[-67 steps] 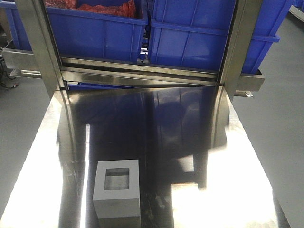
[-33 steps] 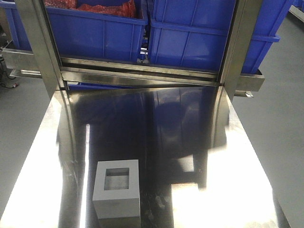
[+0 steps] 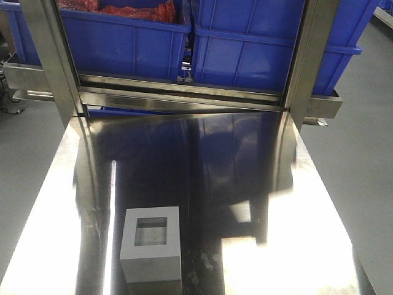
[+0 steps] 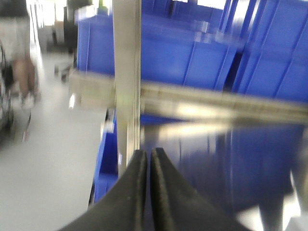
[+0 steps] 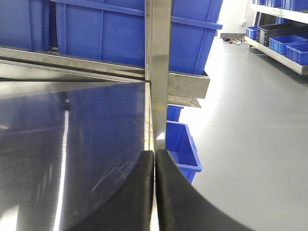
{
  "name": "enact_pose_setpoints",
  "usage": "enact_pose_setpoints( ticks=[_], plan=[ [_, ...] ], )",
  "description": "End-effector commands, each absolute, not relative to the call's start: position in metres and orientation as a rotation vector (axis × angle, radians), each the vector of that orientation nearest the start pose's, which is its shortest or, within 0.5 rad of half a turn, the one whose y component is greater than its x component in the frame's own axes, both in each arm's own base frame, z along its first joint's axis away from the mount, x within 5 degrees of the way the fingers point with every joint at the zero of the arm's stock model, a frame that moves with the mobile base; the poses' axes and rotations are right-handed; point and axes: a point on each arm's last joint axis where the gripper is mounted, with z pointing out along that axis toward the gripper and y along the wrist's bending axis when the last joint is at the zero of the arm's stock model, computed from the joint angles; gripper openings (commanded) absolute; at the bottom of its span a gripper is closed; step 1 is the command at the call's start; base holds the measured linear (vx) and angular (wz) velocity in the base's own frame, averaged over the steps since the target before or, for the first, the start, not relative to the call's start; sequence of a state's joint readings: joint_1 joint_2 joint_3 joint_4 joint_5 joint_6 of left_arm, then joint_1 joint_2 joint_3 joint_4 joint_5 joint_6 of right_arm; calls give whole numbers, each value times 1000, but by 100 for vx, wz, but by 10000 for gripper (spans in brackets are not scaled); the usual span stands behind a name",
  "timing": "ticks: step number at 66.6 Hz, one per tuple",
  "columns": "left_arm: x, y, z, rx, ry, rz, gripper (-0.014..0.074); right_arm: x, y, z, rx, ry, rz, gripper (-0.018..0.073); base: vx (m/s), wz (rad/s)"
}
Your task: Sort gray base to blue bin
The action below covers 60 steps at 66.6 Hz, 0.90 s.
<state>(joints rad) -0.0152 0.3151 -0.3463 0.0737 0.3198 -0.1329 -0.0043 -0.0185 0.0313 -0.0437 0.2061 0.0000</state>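
Two grippers, both clenched on nothing. Left gripper [image 4: 148, 159]: at the table's [image 3: 245, 184] left edge. Gray base [image 3: 151, 249]: on the table's near-left part, recess up. Blue bin [image 3: 245, 55]: behind the table's far edge. Right gripper [image 5: 154, 156]: at the table's right edge. Advice: open wide, straddle the plain sides, descend squarely.

From my right wrist camera, the right hand [image 5: 155, 153] sits at the near edge, its two black fingers [image 5: 137, 192] pressed flat together with nothing between them. Left of it the steel surface [image 5: 72, 144] stretches away, mirroring blue. A steel upright [image 5: 159, 62] rises straight ahead at the surface's right edge. Behind it, a large blue bin [image 5: 120, 33] stands on a rack rail [image 5: 72, 60]. A smaller blue tote [image 5: 185, 144] sits low, right of the upright, on the gray floor [image 5: 250, 134]. Far right, I see shelves [image 5: 281, 43] with more bins.
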Motion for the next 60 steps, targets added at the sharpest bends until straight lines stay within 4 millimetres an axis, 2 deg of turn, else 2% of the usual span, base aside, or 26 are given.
enact_pose_setpoints(
  ticks=[1,19,43,54,60],
  plan=[
    [91,0,296,-72,1846,-51,-7,56,-1,191,-42,1621,-59,-5,0,0],
    [103,1,284,-87,2088,-30,-7,56,-1,191,-42,1621,-59,-5,0,0],
    [104,0,286,-103,2054,-56,15,56,-1,191,-42,1621,-59,-5,0,0],
    [105,0,287,-101,2039,-57,85,56,-1,191,-42,1621,-59,-5,0,0],
    [105,0,288,-101,2038,-58,153,56,-1,191,-42,1621,-59,-5,0,0]
  ],
)
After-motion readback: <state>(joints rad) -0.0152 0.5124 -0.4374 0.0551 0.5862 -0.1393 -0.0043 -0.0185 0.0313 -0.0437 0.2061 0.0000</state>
